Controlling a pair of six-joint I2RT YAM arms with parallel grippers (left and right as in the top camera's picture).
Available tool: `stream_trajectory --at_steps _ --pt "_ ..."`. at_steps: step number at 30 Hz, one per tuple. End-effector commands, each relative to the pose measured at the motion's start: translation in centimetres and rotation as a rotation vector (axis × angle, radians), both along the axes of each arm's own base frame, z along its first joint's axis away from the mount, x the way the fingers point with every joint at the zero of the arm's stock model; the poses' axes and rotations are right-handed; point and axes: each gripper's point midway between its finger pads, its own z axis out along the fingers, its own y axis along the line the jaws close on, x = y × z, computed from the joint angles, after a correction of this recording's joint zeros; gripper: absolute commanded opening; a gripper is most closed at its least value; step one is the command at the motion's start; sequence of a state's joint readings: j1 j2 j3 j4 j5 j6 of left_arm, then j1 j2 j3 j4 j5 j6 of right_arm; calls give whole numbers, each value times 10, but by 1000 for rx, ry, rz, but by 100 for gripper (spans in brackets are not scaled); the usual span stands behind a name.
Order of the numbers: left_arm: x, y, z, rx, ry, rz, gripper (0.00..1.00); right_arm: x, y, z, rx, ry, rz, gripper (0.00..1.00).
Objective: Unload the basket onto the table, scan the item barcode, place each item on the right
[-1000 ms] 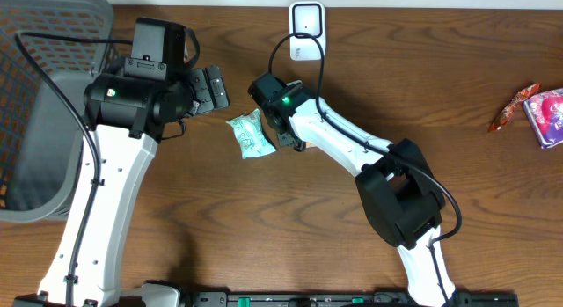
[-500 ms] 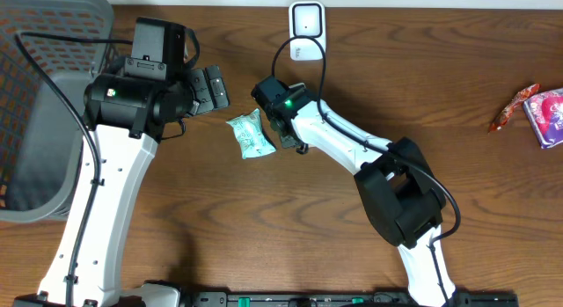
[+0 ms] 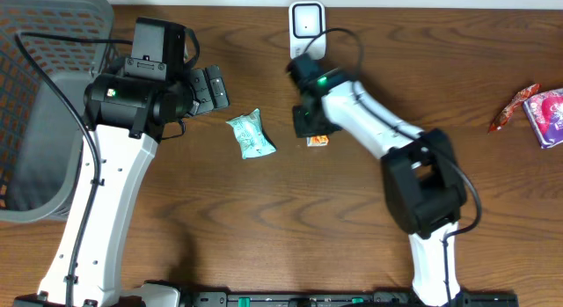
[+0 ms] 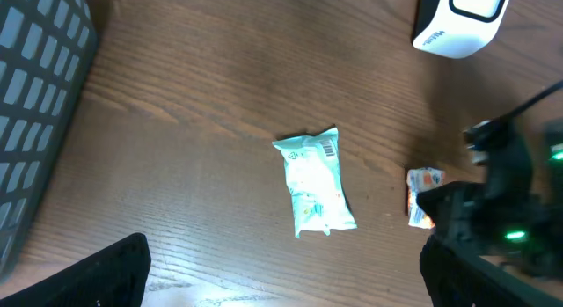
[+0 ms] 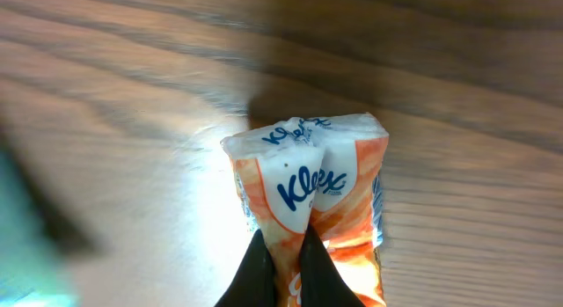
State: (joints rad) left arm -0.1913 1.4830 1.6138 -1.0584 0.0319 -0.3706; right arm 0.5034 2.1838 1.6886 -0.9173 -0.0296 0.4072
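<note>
— Where is the item?
— The orange Kleenex pack (image 5: pixel 308 184) is pinched at one end by the right claw (image 5: pixel 283 254), whose fingers are closed tight on it, low over the wooden surface (image 3: pixel 264 219).
— And the other claw?
— The left claw (image 3: pixel 211 89) gapes wide, holding nothing, near a green pack (image 4: pixel 315 184) lying flat. Farther back, the white scanner (image 3: pixel 306 27) stands at the far edge, with the grey basket (image 3: pixel 44 96) at the left.

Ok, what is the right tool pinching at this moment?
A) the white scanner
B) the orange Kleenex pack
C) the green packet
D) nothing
B: the right wrist view shows the right tool shut on the orange Kleenex pack, while the green packet lies apart from it on the table.
</note>
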Motion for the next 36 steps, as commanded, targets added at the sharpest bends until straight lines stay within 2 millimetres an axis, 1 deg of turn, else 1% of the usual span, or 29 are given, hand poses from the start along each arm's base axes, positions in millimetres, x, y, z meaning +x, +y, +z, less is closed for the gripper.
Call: stream_trajectory --at_steps 1,4,7,8,11,14,17,20,23,25,27,28,31,34,36 --pt "0 1 -2 -3 8 6 98 6 21 61 444 70 55 1" --pt "0 1 -2 -3 8 6 98 13 12 83 664 100 75 1" --pt "0 1 -2 -3 8 6 98 14 -2 87 816 138 73 1" --pt "0 1 -2 -3 8 6 98 13 -7 84 848 155 63 1" --pt "0 1 -2 -3 8 6 98 4 -23 66 929 218 5 1" --pt "0 1 -2 -4 8 6 98 -4 -36 47 995 235 -44 1" --pt "0 1 -2 -4 8 6 98 -7 -57 29 1004 246 -131 6" --pt "0 1 -2 -3 8 6 98 -8 -87 11 928 248 -218 11" --pt "0 1 -2 -4 8 6 98 -8 -121 -8 797 243 -302 18" --pt "0 1 -2 -3 8 6 98 -8 -138 -12 749 246 -342 22" --pt "0 1 -2 -3 8 6 98 -7 -151 -8 734 248 -367 24" --pt "0 1 -2 -3 8 6 98 -6 -156 -2 736 243 -368 24" --pt "0 1 -2 -4 9 6 98 -3 -162 17 736 226 -338 25" --pt "0 1 -2 -3 9 6 98 0 -156 32 731 205 -272 34" --pt "0 1 -2 -4 8 6 98 0 -148 36 728 201 -239 46"
